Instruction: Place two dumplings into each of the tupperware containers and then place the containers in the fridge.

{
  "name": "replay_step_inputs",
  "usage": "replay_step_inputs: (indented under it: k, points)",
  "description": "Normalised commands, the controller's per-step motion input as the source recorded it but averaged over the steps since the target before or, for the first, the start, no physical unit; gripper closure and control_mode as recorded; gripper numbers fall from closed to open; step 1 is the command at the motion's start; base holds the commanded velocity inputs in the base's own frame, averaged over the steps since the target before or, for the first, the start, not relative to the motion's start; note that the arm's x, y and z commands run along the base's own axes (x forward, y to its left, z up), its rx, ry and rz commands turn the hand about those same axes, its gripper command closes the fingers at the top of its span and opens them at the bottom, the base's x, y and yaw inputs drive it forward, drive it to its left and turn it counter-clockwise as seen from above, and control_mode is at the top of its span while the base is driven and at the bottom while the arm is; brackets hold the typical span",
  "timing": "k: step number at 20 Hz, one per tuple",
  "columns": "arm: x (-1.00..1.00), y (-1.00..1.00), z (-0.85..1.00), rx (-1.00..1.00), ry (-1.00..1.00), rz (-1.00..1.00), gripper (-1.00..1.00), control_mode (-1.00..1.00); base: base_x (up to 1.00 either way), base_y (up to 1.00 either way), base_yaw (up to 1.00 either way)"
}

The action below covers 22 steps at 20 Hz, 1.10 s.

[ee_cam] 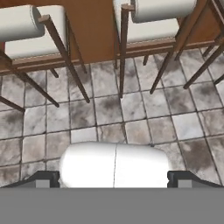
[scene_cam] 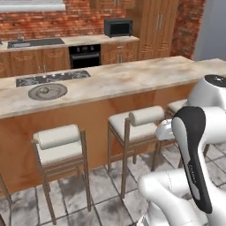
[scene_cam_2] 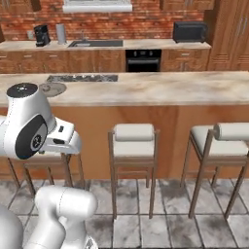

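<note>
My gripper (ee_cam: pixel 114 180) points down at the tiled floor in front of the bar stools. Its dark fingertips (ee_cam: pixel 43 178) stand far apart at the two sides of the hand view, open, with nothing between them. The dumplings and the tupperware containers are out of view. A tall grey slab at the far right of the left base view looks like the fridge (scene_cam: pixel 212 31); its door and inside are not visible.
A long island counter (scene_cam: pixel 132 79) runs across ahead, with a cooktop (scene_cam: pixel 53 78) and a round grey plate (scene_cam: pixel 47 91) on it. Bar stools (scene_cam: pixel 59 145) (scene_cam: pixel 137 123) stand between me and the counter. A black microwave (scene_cam: pixel 118 27), oven (scene_cam: pixel 84 56) and sink (scene_cam_2: pixel 95 43) line the back wall.
</note>
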Motion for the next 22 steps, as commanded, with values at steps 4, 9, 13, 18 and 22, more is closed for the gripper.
replay_step_inputs:
  k: [4, 9, 13, 18, 22]
  points:
    - [0.0, 0.0, 0.0, 0.0, 0.0, 0.0, -1.0, 1.0, -0.09, 1.0, 0.23]
    - [0.0, 0.0, 0.0, 0.0, 0.0, 0.0, -1.0, 1.0, 0.14, 0.79, 0.17]
    - [0.0, 0.0, 0.0, 0.0, 0.0, 0.0, -1.0, 1.0, 0.73, 0.08, 0.09]
    - [0.0, 0.0, 0.0, 0.0, 0.0, 0.0, -1.0, 1.0, 0.91, 0.0, 0.11]
    - [0.0, 0.0, 0.0, 0.0, 0.0, 0.0, -1.0, 1.0, 0.66, 0.0, 0.16]
